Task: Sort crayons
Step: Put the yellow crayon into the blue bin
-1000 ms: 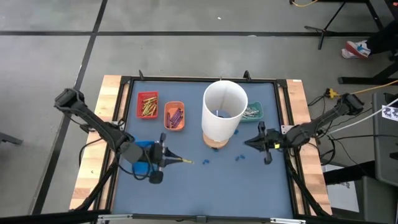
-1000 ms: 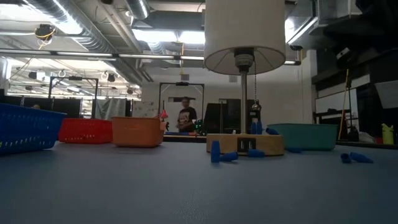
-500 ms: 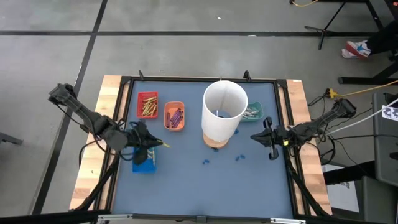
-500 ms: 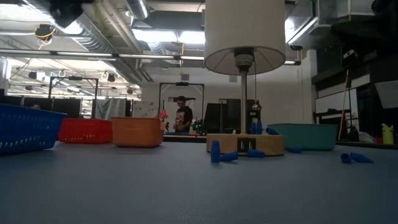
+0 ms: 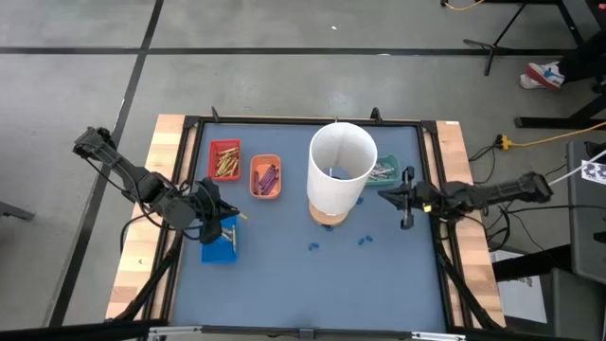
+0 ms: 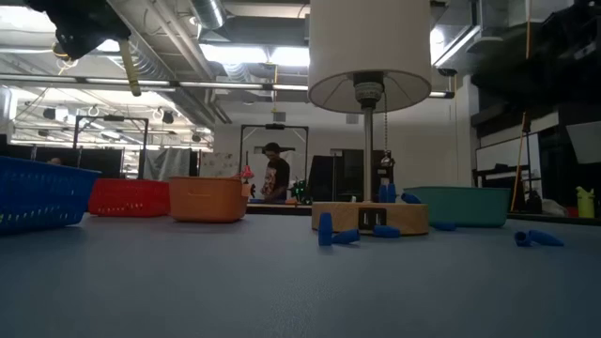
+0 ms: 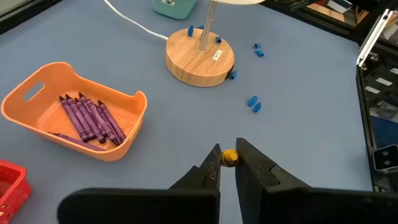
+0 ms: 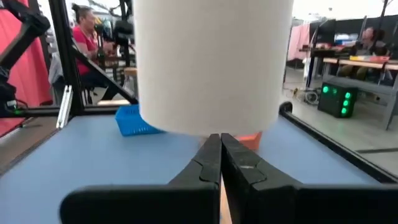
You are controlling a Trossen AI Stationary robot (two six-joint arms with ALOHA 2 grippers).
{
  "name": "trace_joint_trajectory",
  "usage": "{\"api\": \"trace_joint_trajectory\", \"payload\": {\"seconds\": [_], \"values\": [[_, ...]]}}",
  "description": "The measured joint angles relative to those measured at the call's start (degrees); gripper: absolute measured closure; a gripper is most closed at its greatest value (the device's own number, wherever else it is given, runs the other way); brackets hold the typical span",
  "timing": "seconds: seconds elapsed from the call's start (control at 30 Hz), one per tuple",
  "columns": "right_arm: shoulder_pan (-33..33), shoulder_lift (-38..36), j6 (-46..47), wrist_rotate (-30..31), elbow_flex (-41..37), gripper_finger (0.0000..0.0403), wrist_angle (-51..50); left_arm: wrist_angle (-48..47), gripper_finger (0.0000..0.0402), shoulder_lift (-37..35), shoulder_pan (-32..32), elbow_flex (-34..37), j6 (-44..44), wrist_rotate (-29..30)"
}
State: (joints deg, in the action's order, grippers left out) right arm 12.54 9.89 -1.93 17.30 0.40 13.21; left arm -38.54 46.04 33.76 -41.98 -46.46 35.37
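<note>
My left gripper (image 5: 225, 220) is shut on a yellow crayon (image 7: 229, 158) above the blue tray (image 5: 218, 248) at the table's left. In the low view the crayon (image 6: 129, 68) sticks out below the gripper (image 6: 89, 28). My right gripper (image 5: 404, 201) is shut and empty, beside the teal tray (image 5: 386, 171) with grey crayons. The red tray (image 5: 224, 159) holds gold-brown crayons. The orange tray (image 5: 265, 176) holds purple crayons (image 7: 87, 117). Small blue pieces (image 5: 312, 246) lie on the mat near the lamp's base. My left gripper pinches the yellow crayon between its two fingertips (image 7: 213, 163); the crayon's round end (image 7: 230, 157) shows between them. The fingers slant down toward the table's right. The crayon sticks out beyond the tips, tilted downward (image 6: 130, 75), lifted clear of the tray and the mat.
A lamp with a tall white shade (image 5: 341, 170) on a round wooden base (image 7: 199, 57) stands mid-table between the orange and teal trays. Its white cord (image 7: 134, 23) runs over the mat. More blue pieces (image 5: 365, 239) lie on the near side of the base. Bare mat lies toward the near edge.
My left gripper has carried the yellow crayon from the mat's middle toward the table's left edge and a little farther back, now over the blue tray, still shut on it. My right gripper has moved toward the far edge, nearer the teal tray.
</note>
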Motion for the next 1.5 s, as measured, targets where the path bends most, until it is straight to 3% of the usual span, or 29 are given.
{"api": "trace_joint_trajectory", "payload": {"seconds": [0.27,0.47,0.63,1.0,1.37,1.5], "values": [[-12.2,0.0,2.4,-11.6,0.0,0.0393,-1.9,0.0,0.0392,0.0,0.0,0.0,-0.1,0.0],[-15.7,0.0,3.4,-18.5,0.0,0.0393,-3.3,-0.1,0.0392,0.0,0.0,0.0,-1.3,-0.9],[-15.6,0.0,3.7,-17.1,0.0,0.0393,-7.5,-3.1,0.0392,0.0,0.0,0.0,-4.8,-2.2],[-15.6,0.0,6.2,-15.0,0.0,0.0393,-11.8,-22.8,0.0392,0.0,0.0,0.0,-24.9,-7.9],[-15.6,0.0,6.2,-14.9,0.0,0.0393,-11.9,-23.8,0.0392,2.2,0.0,0.0,-26.9,-17.1],[-15.6,0.0,6.2,-14.9,0.0,0.0393,-11.9,-23.7,0.0389,3.6,0.0,0.0,-27.0,-17.6]]}}
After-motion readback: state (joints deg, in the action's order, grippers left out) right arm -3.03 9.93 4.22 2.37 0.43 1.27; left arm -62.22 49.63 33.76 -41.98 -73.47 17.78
